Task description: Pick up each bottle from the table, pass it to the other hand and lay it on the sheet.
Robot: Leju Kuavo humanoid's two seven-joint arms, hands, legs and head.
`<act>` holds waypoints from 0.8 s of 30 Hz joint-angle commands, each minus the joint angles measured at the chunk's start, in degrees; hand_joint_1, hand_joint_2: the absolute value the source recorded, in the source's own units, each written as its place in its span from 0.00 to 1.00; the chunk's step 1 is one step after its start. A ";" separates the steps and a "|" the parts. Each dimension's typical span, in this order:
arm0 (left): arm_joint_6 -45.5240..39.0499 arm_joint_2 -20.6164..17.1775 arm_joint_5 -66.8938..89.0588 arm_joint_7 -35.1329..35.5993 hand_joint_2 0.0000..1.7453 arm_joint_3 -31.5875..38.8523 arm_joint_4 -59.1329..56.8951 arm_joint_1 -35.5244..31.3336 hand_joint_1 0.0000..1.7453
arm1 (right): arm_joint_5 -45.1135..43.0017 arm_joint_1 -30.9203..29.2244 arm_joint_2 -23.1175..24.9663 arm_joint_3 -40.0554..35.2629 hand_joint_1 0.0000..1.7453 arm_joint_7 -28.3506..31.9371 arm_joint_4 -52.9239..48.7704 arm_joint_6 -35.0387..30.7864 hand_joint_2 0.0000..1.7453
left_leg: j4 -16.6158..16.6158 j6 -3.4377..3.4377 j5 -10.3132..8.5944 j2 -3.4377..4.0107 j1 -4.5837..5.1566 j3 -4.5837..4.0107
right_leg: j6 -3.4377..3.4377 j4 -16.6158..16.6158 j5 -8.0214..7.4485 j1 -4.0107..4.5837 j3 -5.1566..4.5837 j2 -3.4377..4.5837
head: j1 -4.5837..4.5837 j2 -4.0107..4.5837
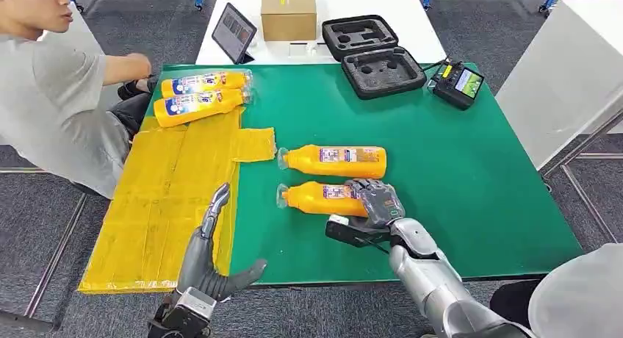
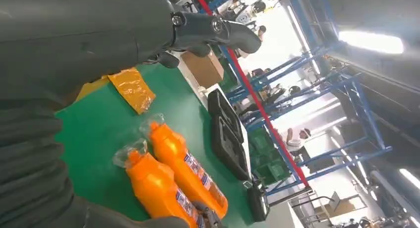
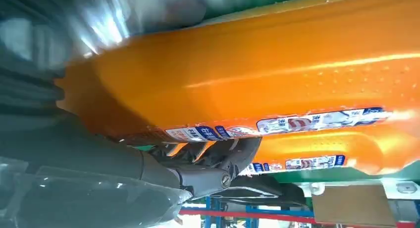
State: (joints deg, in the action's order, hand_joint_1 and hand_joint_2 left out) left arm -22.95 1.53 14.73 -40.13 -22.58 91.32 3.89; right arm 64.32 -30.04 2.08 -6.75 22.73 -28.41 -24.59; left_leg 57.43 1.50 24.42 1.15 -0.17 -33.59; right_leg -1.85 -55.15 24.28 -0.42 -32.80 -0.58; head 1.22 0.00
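Note:
Two orange bottles lie on their sides in the middle of the green table (image 1: 470, 176), caps pointing toward the yellow sheet (image 1: 165, 198). My right hand (image 1: 375, 200) grips the base end of the nearer bottle (image 1: 317, 198), which still rests on the table; the fingers (image 3: 218, 158) curl round its far side. The farther bottle (image 1: 334, 161) lies free just beyond it. Both appear in the left wrist view, the nearer bottle (image 2: 158, 188) and the farther bottle (image 2: 185, 163). My left hand (image 1: 209, 257) hovers open at the table's near edge, by the sheet's border. Two more bottles (image 1: 202, 105) (image 1: 206, 82) lie at the sheet's far end.
A person (image 1: 51, 95) sits at the left, an arm reaching toward the far bottles. Beyond the green mat stand a tablet (image 1: 235, 33) and a cardboard box (image 1: 288, 13); an open black foam case (image 1: 371, 55) and a controller (image 1: 457, 83) lie at its far edge.

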 commanded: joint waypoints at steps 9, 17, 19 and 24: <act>-4.80 2.60 -3.76 0.13 1.00 -1.03 -3.47 -2.12 0.00 | -31.93 11.52 2.54 4.26 1.00 17.27 -21.63 3.41 1.00 | -0.02 -0.05 -0.01 -0.19 -0.01 -0.24 | 0.03 0.00 0.03 0.00 -0.12 -0.08 | 0.02 0.00; -9.57 5.77 -10.74 0.78 1.00 1.95 -7.68 -5.98 0.00 | -38.56 10.64 2.97 -0.49 1.00 17.27 -26.93 3.12 1.00 | 0.00 0.00 -0.04 -0.20 0.02 -0.77 | 0.02 -0.05 0.01 -0.06 -0.57 -0.03 | 0.00 0.00; -10.14 5.89 -13.50 0.68 1.00 2.09 -9.23 -6.59 0.00 | -40.28 10.90 3.38 -1.91 1.00 17.27 -28.53 2.99 1.00 | -0.01 -0.02 -0.03 -0.17 0.02 -0.74 | 0.03 -0.05 0.02 -0.06 -0.56 0.01 | 0.00 0.00; -7.26 5.67 -20.15 2.05 1.00 -0.03 -15.77 -9.53 0.00 | -43.77 12.73 3.53 -5.63 1.00 17.27 -32.85 2.51 1.00 | -0.02 0.00 -0.07 -0.26 0.01 -0.85 | 0.02 -0.01 0.01 -0.04 -0.65 -0.11 | 0.00 0.00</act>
State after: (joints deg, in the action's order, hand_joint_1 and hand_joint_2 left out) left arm -32.09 6.01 -0.73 -39.30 -22.18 87.19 -0.45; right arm 23.15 -18.16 4.96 -6.64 40.02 -54.90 -21.46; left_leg 57.46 1.56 24.35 0.98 -0.14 -34.52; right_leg -1.88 -55.19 24.27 -0.48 -33.55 -0.67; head 1.22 0.00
